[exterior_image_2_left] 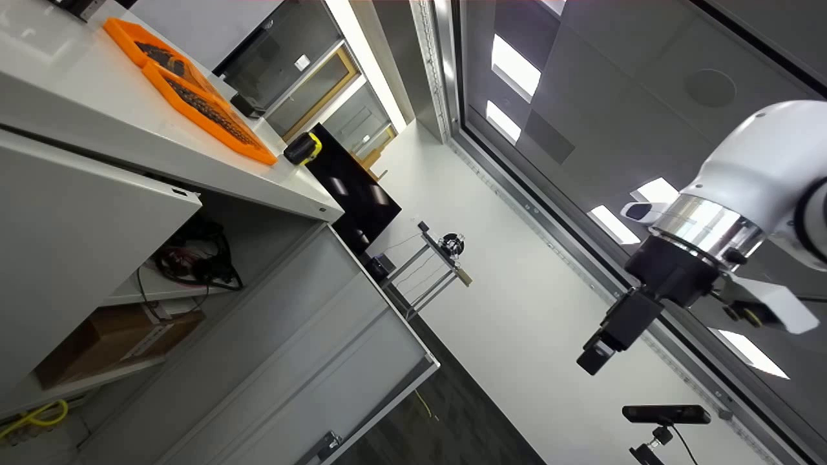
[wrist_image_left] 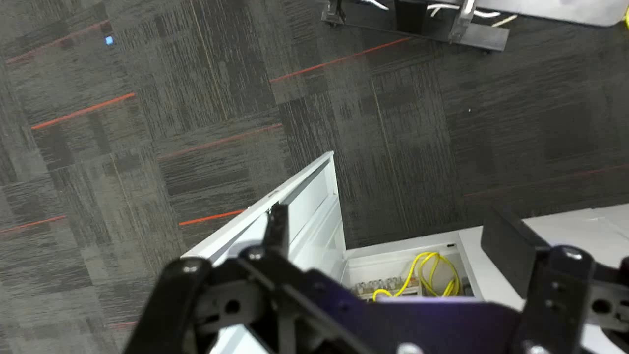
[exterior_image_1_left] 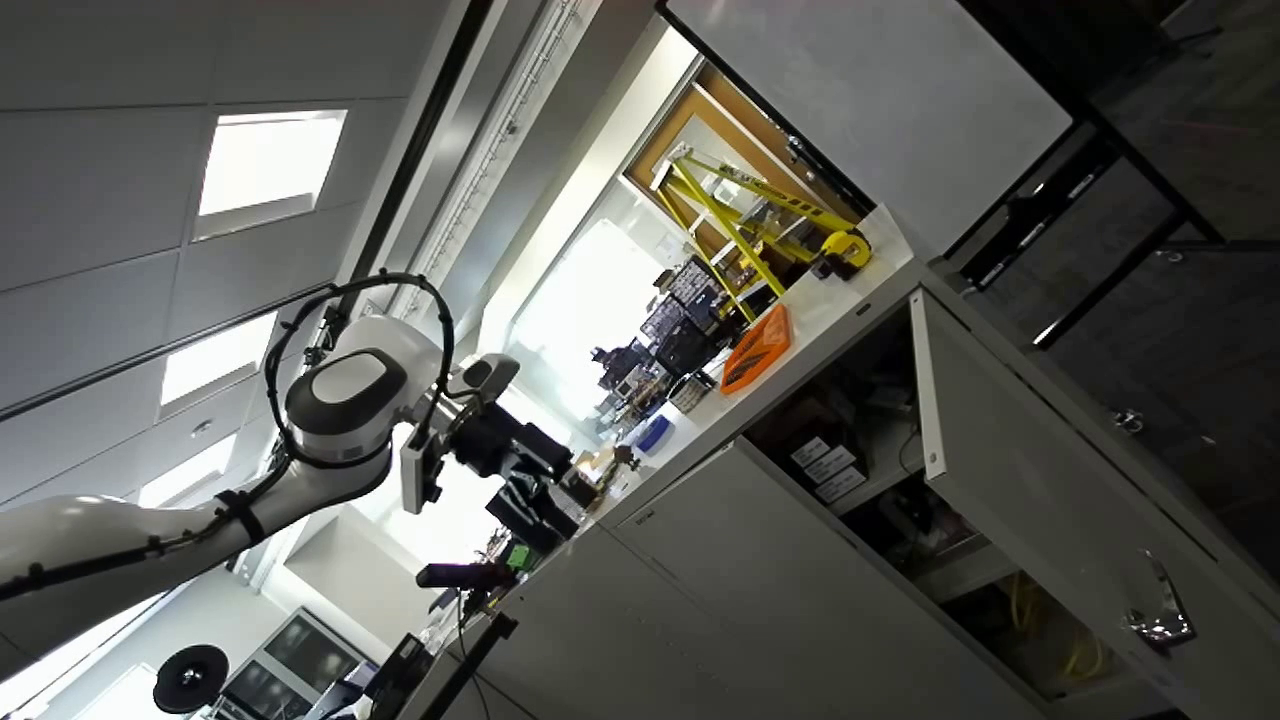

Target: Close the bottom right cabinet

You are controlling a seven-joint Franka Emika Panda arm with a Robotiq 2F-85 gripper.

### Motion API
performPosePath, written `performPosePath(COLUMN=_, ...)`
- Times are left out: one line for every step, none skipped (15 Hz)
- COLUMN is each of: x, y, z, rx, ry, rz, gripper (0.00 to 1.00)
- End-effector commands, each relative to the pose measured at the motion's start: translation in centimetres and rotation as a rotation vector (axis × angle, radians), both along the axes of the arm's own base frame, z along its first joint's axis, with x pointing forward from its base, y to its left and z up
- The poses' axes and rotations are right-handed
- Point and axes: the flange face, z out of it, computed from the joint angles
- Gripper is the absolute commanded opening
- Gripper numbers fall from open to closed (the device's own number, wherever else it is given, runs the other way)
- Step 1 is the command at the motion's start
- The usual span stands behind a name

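The bottom right cabinet stands open in all views. Its large light grey door [exterior_image_1_left: 1050, 500] swings out from the far side, with a small silver handle [exterior_image_1_left: 1163, 612] on its outer face. Its inner face shows in an exterior view [exterior_image_2_left: 303, 349] and in the wrist view [wrist_image_left: 314, 206]. Shelves [exterior_image_1_left: 885, 455] inside hold boxes and cables, including a yellow cable [wrist_image_left: 435, 273]. My gripper [wrist_image_left: 395, 241] is open, its fingers wide apart with nothing between them. In both exterior views the gripper [exterior_image_1_left: 572, 508] [exterior_image_2_left: 594, 358] is up in the air, apart from the door.
A shut neighbouring door [exterior_image_1_left: 760, 570] [exterior_image_2_left: 84, 245] lies beside the opening. On the countertop [exterior_image_2_left: 71, 84] lie an orange tray [exterior_image_1_left: 757, 350] [exterior_image_2_left: 194, 103] and a yellow-black tape measure [exterior_image_1_left: 847, 250] [exterior_image_2_left: 303, 148]. A camera on a stand [exterior_image_2_left: 665, 414] is below the arm. Dark carpet [wrist_image_left: 196, 123] lies below.
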Motion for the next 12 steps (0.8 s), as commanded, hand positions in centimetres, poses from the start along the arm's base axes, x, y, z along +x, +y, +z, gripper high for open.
performPosePath(x=4.7, y=-3.9, z=-0.5, rx=0.028, ry=-0.079, rz=-0.054, gripper=1.00)
performPosePath(x=5.8, y=-5.3, z=-1.0, rx=0.039, ry=-0.102, rz=-0.068, gripper=1.00)
performPosePath(x=6.9, y=-6.6, z=-1.5, rx=0.055, ry=-0.120, rz=-0.082, gripper=1.00)
performPosePath(x=8.0, y=-8.1, z=-2.2, rx=0.066, ry=-0.134, rz=-0.092, gripper=1.00)
performPosePath(x=9.0, y=-9.3, z=-2.8, rx=0.073, ry=-0.147, rz=-0.102, gripper=1.00)
performPosePath(x=9.8, y=-10.6, z=-3.5, rx=0.081, ry=-0.151, rz=-0.103, gripper=1.00)
performPosePath(x=10.5, y=-11.9, z=-4.2, rx=0.092, ry=-0.150, rz=-0.103, gripper=1.00)
performPosePath(x=11.0, y=-13.1, z=-4.9, rx=0.106, ry=-0.151, rz=-0.107, gripper=1.00)
performPosePath(x=11.5, y=-14.2, z=-5.5, rx=0.115, ry=-0.151, rz=-0.118, gripper=1.00)
performPosePath(x=11.9, y=-15.3, z=-6.2, rx=0.128, ry=-0.149, rz=-0.135, gripper=1.00)
performPosePath(x=12.2, y=-16.4, z=-6.9, rx=0.138, ry=-0.142, rz=-0.162, gripper=1.00)
performPosePath(x=12.3, y=-16.9, z=-7.4, rx=0.125, ry=-0.135, rz=-0.203, gripper=1.00)
